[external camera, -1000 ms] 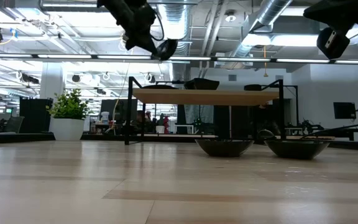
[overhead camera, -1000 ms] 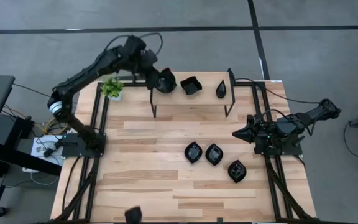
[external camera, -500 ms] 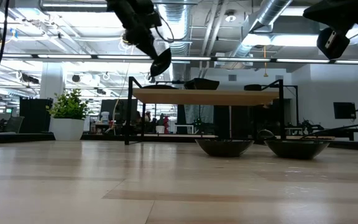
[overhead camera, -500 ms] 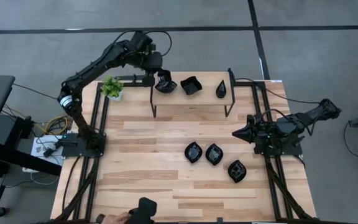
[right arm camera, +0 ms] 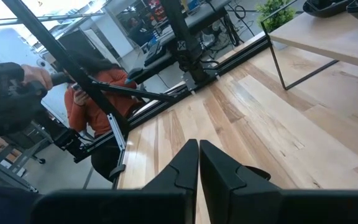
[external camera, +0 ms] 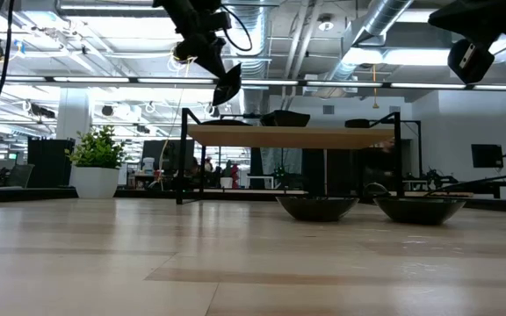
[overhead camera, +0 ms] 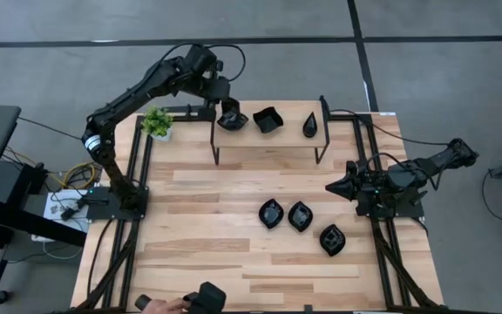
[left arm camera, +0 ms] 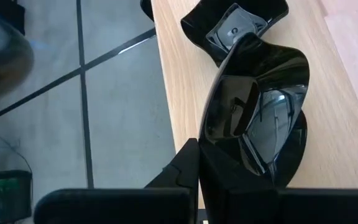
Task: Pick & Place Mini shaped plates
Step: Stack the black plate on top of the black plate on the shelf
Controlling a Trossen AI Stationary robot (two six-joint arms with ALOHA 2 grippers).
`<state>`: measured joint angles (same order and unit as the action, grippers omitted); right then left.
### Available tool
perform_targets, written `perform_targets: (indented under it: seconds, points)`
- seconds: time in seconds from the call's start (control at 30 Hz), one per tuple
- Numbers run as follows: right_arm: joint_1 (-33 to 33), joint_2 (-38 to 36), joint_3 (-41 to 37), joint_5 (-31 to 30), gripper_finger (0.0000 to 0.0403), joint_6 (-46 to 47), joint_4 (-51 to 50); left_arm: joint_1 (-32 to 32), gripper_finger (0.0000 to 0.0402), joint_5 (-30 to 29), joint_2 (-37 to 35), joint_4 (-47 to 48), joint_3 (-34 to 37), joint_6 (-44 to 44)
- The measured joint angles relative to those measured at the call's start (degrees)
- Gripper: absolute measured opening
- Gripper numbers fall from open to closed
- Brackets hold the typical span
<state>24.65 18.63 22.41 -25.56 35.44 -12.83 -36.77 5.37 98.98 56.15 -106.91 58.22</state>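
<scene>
- Your left hand (overhead camera: 226, 108) pinches a glossy black dish (left arm camera: 260, 118) above the far shelf's (overhead camera: 286, 131) left end.
- Your right hand (overhead camera: 334, 187) waits at the desk's (overhead camera: 207, 209) right, fingers pressed together.

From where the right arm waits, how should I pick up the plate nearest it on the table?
Take the wavy-edged plate by its raised rim, on the edge facing the right gripper, coming straight down. It sits upright and shallow, so only the rim offers a pinch. That side is bare table; the leaf plate lies apart on its other side.
</scene>
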Motion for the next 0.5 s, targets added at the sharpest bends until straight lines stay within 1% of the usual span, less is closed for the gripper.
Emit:
perform_targets:
  seconds: [0.33,0.5]
  points:
    - [0.01,0.00,0.00,0.00,0.0010,0.01,0.01,0.36,0.0004,0.66,0.71,2.22,0.04,-0.55]
    - [0.01,0.07,0.00,0.00,0.0010,0.04,0.01,0.42,0.0004,0.39,0.72,1.99,0.04,-4.57]
